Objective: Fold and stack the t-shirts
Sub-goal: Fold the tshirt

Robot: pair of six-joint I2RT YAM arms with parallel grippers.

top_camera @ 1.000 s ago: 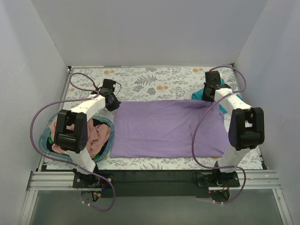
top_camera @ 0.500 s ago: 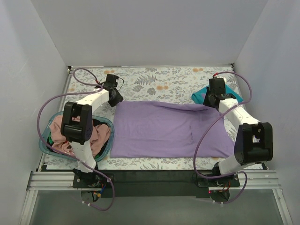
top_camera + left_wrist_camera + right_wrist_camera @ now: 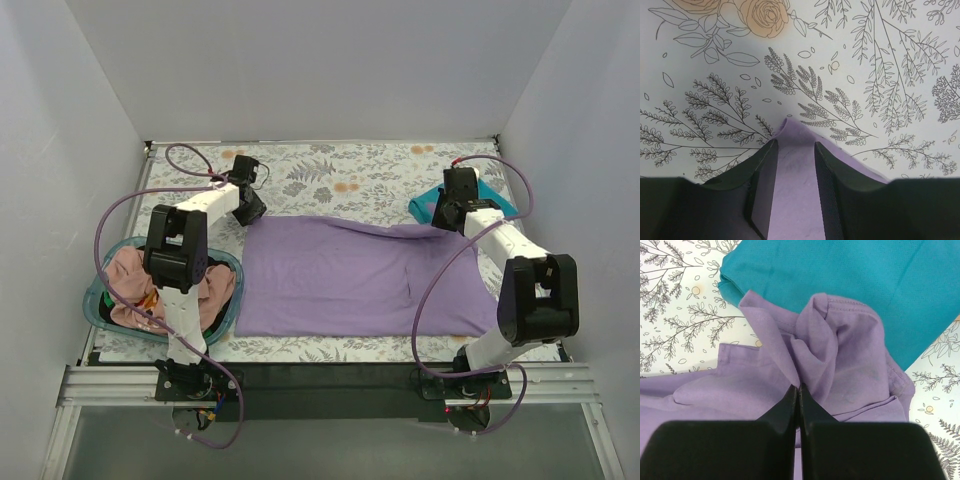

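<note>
Purple tee (image 3: 350, 280) corner sits loose between the left gripper's (image 3: 795, 146) part-open fingers, nothing clamped, with the floral table (image 3: 875, 65) just past the tips. Right gripper (image 3: 798, 389) is pinched tight on a bunched fold of the same tee. Teal tee (image 3: 850, 285) lies right beyond those tips, the purple bunch overlapping its edge. The rest of the purple lies flat between both grippers.

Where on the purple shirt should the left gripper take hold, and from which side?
Probably the purple shirt's far left corner: the tip curls up off the table inside the open left gripper. Come down from above and close across that raised tip.
</note>
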